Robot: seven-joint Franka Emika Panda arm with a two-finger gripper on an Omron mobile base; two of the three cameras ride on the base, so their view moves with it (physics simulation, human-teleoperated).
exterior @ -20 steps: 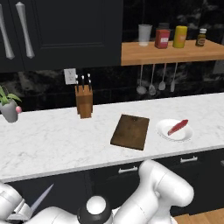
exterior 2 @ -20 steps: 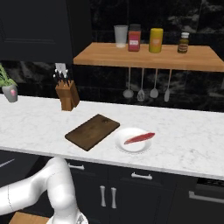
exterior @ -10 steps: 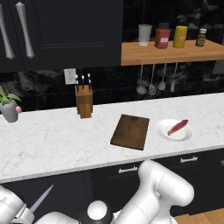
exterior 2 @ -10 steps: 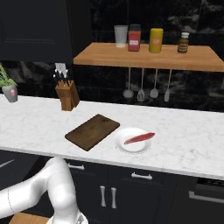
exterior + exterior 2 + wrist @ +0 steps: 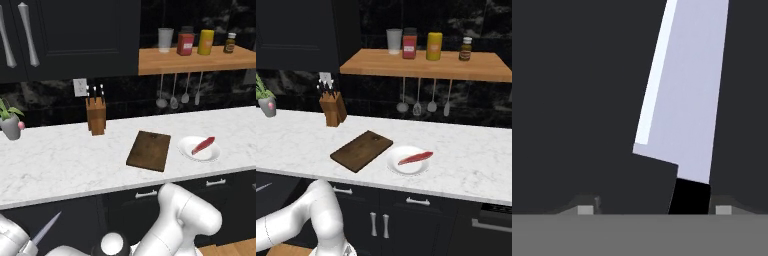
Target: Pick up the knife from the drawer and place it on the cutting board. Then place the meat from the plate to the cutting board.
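Observation:
The knife (image 5: 684,100) lies on the dark floor of the drawer (image 5: 572,100), its silver blade pointing away and its black handle (image 5: 689,197) between my fingertips. My gripper (image 5: 656,209) straddles the handle with its jaws open; the right fingertip (image 5: 724,209) is close to it and the left one (image 5: 587,209) stands well off. The blade tip (image 5: 47,229) pokes up low at the left below the counter. The cutting board (image 5: 149,150) lies bare on the marble counter. Right of it, the white plate (image 5: 191,148) holds the red meat (image 5: 203,145).
A wooden knife block (image 5: 96,115) stands at the back of the counter and a potted plant (image 5: 10,122) at the far left. A wooden shelf (image 5: 195,57) with jars and hanging utensils is above the plate. My white arm (image 5: 185,220) bends low before the cabinet fronts.

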